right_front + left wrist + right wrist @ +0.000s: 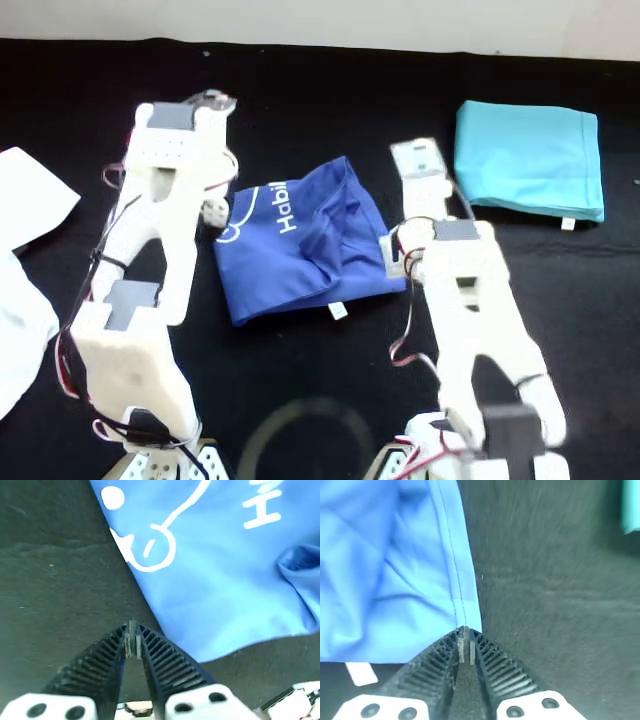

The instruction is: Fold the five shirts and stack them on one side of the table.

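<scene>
We see a worktop (330,80) covered in black cloth from side to side. Beyond the worktop's far edge runs a narrow pale band (320,18); we cannot tell whether it is wall or floor. Even light falls on the cloth, which shows shallow creases up close. Over the worktop's near edge sits a faint pale ring (305,403).

White plastic arms (165,230), black ribbed tool fingers (95,665), red and black cables (409,320)
</scene>
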`<action>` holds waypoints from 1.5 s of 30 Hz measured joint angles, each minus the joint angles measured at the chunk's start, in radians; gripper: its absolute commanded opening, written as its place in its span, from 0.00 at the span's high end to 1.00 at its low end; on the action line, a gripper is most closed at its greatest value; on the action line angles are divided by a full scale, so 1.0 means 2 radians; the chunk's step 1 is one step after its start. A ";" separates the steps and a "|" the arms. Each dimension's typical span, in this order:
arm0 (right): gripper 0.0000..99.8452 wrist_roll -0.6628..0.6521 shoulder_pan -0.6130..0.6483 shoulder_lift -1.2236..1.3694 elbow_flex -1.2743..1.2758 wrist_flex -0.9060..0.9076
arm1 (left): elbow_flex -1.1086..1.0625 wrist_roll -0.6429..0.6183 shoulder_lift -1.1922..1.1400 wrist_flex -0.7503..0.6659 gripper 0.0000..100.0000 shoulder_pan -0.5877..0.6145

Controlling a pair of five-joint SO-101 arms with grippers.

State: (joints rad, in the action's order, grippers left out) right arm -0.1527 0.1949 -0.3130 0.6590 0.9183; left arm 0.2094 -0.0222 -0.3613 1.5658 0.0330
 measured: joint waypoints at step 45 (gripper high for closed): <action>0.99 0.056 0.037 0.362 -0.397 0.194 | -0.252 -0.013 0.094 -0.190 0.99 0.011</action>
State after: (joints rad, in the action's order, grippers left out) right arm -0.0407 0.2685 0.4112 -0.1343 1.3065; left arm -0.2938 -0.0483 -0.1726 1.1853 0.0545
